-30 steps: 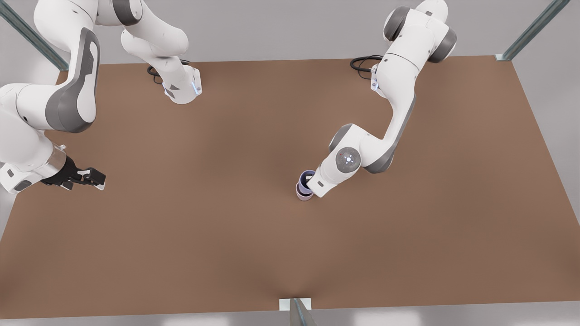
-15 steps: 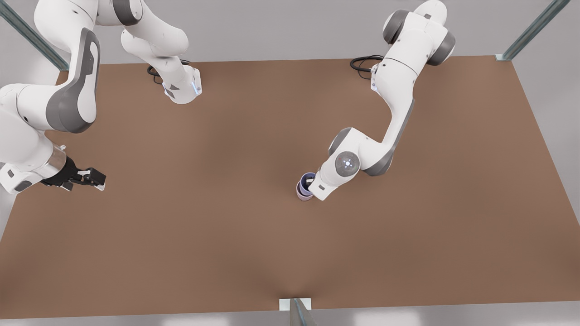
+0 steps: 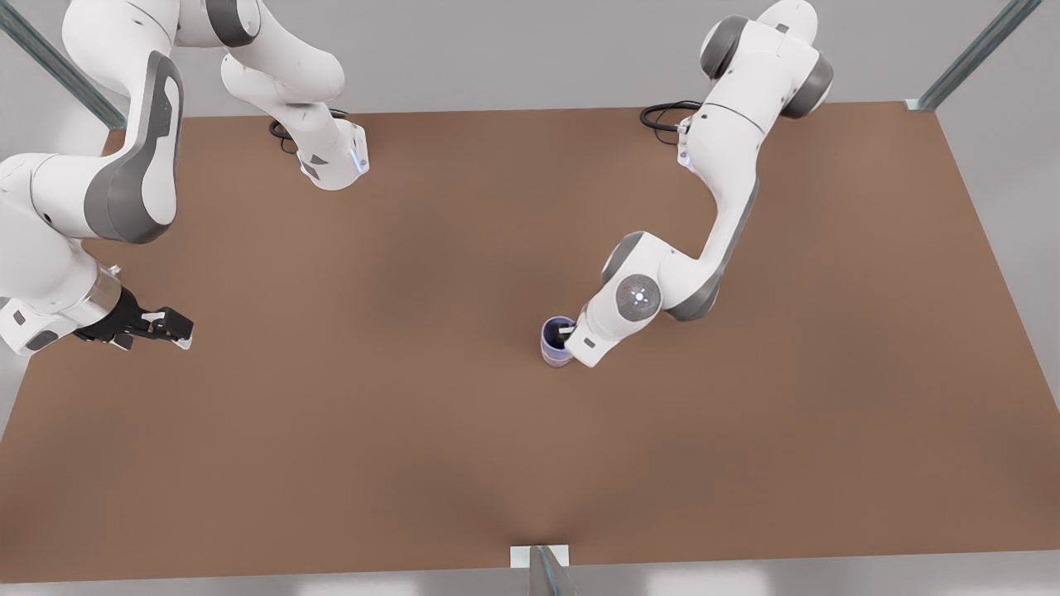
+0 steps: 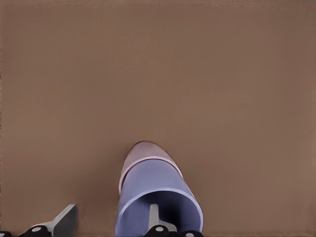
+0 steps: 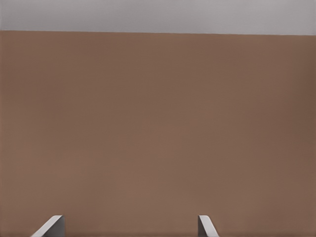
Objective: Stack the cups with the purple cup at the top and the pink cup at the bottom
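Left wrist view: left jaws (image 4: 112, 222) stand open astride the matte lavender-purple tumbler's (image 4: 158, 195) wall, seated in the pale pink tumbler (image 4: 143, 152); withdraw straight up. Right jaws (image 3: 170, 324), spread, wait at the brown desk's (image 3: 414, 414) 9 o'clock.

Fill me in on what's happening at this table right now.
The left tool, near the table's middle in the front view, has the purple cup nested in the pink cup, whose wall shows beyond the purple one's base. One finger sits inside the purple cup and the other outside; it is open and not gripping the wall. The right tool waits, open, over bare table at the front view's left.
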You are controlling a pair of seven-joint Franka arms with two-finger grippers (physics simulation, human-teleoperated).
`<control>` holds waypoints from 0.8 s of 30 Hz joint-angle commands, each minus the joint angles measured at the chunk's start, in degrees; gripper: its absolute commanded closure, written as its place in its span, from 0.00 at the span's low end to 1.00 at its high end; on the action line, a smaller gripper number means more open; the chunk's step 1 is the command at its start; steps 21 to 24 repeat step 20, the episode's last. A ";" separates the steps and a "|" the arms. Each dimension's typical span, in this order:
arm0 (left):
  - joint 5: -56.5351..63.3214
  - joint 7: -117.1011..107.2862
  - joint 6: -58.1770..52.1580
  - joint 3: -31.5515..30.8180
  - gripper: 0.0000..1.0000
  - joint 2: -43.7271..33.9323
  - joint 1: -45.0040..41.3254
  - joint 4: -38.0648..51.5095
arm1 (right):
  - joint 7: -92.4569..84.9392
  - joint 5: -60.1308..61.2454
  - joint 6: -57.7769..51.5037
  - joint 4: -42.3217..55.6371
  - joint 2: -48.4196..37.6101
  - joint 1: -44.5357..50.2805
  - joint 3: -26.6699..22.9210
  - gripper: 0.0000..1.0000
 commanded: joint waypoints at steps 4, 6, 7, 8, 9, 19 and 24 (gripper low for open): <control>1.78 11.17 -20.04 7.24 0.00 -5.07 0.21 7.14 | -0.20 0.04 0.08 0.03 -0.06 0.00 -0.01 0.00; 1.69 24.36 -26.81 15.58 0.00 -5.24 0.21 10.83 | -0.20 0.04 0.08 0.03 -0.06 0.00 -0.01 0.00; 1.69 29.63 -27.08 18.93 0.00 -6.21 0.21 10.83 | -0.20 0.04 0.08 0.03 -0.15 0.00 -0.01 0.00; 1.69 32.80 -28.39 22.36 0.00 -7.79 0.21 10.83 | -0.20 0.04 -0.01 0.03 -0.15 0.00 -0.01 0.00; 1.78 34.30 -28.66 24.29 0.00 -8.93 0.12 10.83 | -0.20 0.04 0.08 0.03 -0.15 0.00 -0.01 0.00; 12.94 35.09 -27.96 -3.30 0.00 -22.74 23.06 5.65 | -0.20 0.04 0.08 0.03 0.03 0.00 -0.01 0.00; 13.03 35.09 -27.96 -3.48 0.00 -22.65 23.14 5.39 | -0.20 0.04 0.08 0.03 0.03 0.00 -0.01 0.00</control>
